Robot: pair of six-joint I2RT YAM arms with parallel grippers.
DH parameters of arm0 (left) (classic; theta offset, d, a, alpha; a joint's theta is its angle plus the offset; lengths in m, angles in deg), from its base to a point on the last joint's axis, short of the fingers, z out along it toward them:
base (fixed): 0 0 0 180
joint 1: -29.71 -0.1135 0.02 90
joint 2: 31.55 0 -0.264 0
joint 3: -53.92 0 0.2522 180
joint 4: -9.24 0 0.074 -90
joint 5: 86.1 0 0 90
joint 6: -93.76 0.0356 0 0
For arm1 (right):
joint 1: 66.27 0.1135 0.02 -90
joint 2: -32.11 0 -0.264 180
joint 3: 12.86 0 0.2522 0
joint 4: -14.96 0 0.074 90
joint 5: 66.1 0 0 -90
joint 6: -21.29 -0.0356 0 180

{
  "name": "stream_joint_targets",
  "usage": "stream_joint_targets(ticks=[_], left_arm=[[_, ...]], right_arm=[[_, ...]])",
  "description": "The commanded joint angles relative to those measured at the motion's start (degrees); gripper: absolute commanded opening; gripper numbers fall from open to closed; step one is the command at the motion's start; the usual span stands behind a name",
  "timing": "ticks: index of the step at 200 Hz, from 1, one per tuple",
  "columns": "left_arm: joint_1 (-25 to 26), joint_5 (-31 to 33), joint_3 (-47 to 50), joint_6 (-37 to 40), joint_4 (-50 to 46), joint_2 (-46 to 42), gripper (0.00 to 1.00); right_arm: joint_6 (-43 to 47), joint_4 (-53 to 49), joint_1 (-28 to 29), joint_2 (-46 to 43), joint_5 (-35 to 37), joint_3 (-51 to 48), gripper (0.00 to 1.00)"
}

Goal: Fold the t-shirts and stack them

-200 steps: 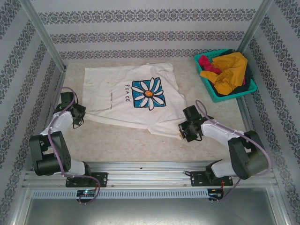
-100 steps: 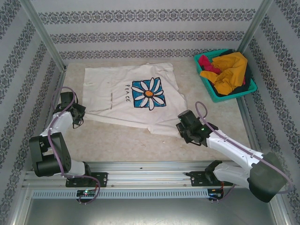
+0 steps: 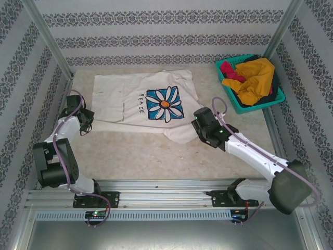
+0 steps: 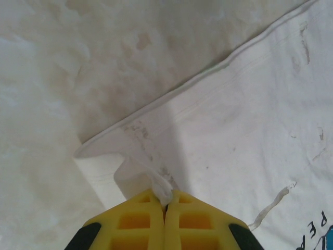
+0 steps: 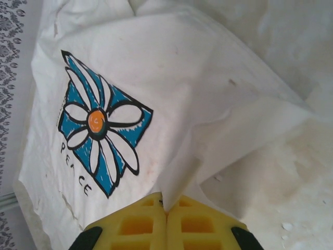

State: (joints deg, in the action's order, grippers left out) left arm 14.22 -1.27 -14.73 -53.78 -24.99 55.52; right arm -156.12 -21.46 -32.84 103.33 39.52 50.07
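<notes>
A cream-white t-shirt (image 3: pixel 130 104) with a blue-square daisy print (image 3: pixel 164 103) and "PEACE" lettering lies spread on the table. My left gripper (image 3: pixel 89 121) is shut on its near left corner; in the left wrist view (image 4: pixel 166 200) a pinch of white cloth (image 4: pixel 161 185) sits between the yellow pads. My right gripper (image 3: pixel 196 126) is shut on the shirt's near right edge, lifted and folded in toward the print; the right wrist view (image 5: pixel 167 204) shows the cloth (image 5: pixel 182 177) rising from the jaws beside the daisy (image 5: pixel 99 122).
A teal mesh basket (image 3: pixel 228 94) stands at the back right, holding a mustard-yellow shirt (image 3: pixel 257 78), a magenta one (image 3: pixel 228 69) and a dark one (image 3: pixel 274 92). Patterned walls and metal posts enclose the table (image 3: pixel 156 156). A metal rail runs along the near edge.
My right gripper moved away from the near edge and leftward, drawing the shirt's near right edge in toward the daisy print. The left gripper shifted slightly farther back with its corner.
</notes>
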Motion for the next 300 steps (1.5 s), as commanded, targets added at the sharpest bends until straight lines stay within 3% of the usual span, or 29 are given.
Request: stream_joint_targets(ticks=[1, 102, 206, 300], left_arm=[[-0.6, 0.0, -3.4, -0.8, -0.1, 2.5, 0.00], [-0.6, 0.4, -11.6, 1.6, -3.2, 7.9, 0.00], [-0.6, 1.0, -25.6, 2.2, -11.4, 18.6, 0.00], [-0.8, 1.1, -29.4, 3.7, -12.7, 22.2, 0.00]], right_arm=[[5.4, 2.8, -1.4, 3.4, 0.4, 3.9, 0.00], [15.9, 6.0, -7.1, 16.9, -5.9, 18.1, 0.00], [18.4, 6.0, -11.1, 27.0, -9.1, 30.9, 0.00], [26.2, 2.0, -13.5, 35.8, -14.0, 42.0, 0.02]])
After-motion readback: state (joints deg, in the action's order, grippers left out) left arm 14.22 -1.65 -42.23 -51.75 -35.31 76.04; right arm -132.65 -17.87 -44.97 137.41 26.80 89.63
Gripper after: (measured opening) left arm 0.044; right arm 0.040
